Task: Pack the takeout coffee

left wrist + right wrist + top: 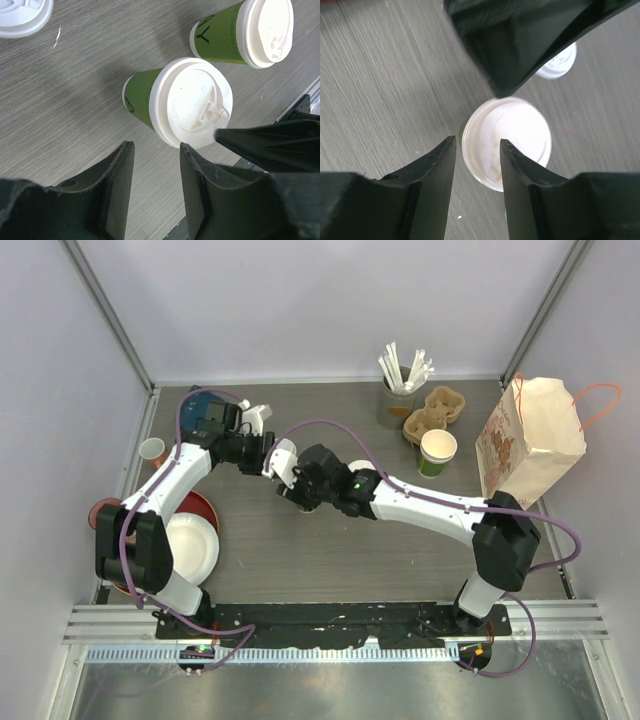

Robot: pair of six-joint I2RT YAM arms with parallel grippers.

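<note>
Two green paper cups with white lids stand mid-table. The nearer lidded cup (pixel 190 102) sits just beyond my left gripper (pixel 156 150), which is open and empty above the table. The second lidded cup (pixel 245 32) stands behind it. My right gripper (pixel 477 145) is open and hovers right over the nearer cup's lid (pixel 512 135), not touching it. In the top view the two grippers meet over the middle of the table, the left gripper (pixel 281 462) beside the right gripper (pixel 303 495). The brown paper bag (pixel 530 435) stands at the far right.
A cardboard cup carrier (pixel 435 410) and an open green cup (pixel 437 450) sit at the back right, next to a holder of straws (pixel 400 390). A loose white lid (pixel 22 17) lies on the table. Red and white plates (pixel 190 540) are stacked at the left.
</note>
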